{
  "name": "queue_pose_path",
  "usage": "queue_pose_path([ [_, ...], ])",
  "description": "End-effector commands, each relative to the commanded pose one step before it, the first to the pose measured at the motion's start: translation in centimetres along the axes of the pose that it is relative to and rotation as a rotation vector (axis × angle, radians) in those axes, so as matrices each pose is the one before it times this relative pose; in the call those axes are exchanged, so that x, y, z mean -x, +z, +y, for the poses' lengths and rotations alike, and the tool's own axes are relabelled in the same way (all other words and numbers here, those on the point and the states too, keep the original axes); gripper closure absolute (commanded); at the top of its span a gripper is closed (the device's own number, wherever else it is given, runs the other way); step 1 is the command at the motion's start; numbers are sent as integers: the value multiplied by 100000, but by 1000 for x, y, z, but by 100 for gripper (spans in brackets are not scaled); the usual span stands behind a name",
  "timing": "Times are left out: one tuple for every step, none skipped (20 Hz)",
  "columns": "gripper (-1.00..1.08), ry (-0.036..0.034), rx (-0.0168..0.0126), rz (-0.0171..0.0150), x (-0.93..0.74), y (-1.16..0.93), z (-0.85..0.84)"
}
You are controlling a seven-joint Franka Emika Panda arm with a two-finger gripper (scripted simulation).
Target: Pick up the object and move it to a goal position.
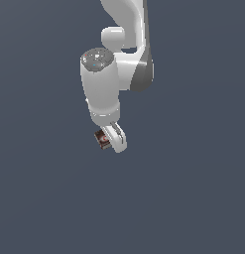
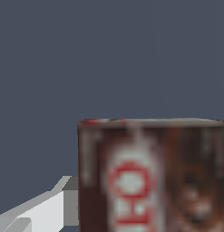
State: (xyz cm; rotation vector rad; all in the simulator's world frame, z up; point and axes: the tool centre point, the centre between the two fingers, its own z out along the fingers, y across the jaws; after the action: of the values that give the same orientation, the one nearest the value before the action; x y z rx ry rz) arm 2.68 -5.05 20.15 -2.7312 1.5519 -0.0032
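At the claw [image 1: 113, 140], low under the white arm [image 1: 101, 89]: the object [image 1: 101, 138] sits on the exterior view's left of the visible finger and fills the wrist view's lower right, apparently clamped. Grasp looks done; carry to goal remains, no goal marker visible.

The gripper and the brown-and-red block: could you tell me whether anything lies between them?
Nothing: in the wrist view the block sits right against a gripper finger, with no gap.

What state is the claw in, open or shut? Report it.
Shut on the block, apparently: in the exterior view the block sits at the claw tips; in the wrist view a finger touches its side. The other finger is hidden.
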Motion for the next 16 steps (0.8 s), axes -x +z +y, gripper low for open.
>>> queue_pose_path([
  [108, -83, 103, -59, -1505, -1633, -347],
  [108, 0, 0, 0, -564, -597, -139],
  [108, 0, 0, 0, -547, -578, -136],
  [108, 0, 0, 0, -531, -560, -133],
  [108, -62, 25, -16, -485, -523, -162],
  [108, 0, 0, 0, -500, -526, -128],
  [108, 0, 0, 0, -486, -509, -125],
  [108, 0, 0, 0, -471, -494, -123],
  [108, 0, 0, 0, -458, -479, -120],
  [108, 0, 0, 0, -445, -464, -118],
  [108, 0, 0, 0, -432, -450, -115],
  [108, 0, 0, 0, -419, -436, -113],
  [108, 0, 0, 0, -406, -422, -110],
  [108, 0, 0, 0, -394, -409, -108],
  [108, 0, 0, 0, -382, -396, -106],
  [108, 0, 0, 0, -370, -383, -103],
])
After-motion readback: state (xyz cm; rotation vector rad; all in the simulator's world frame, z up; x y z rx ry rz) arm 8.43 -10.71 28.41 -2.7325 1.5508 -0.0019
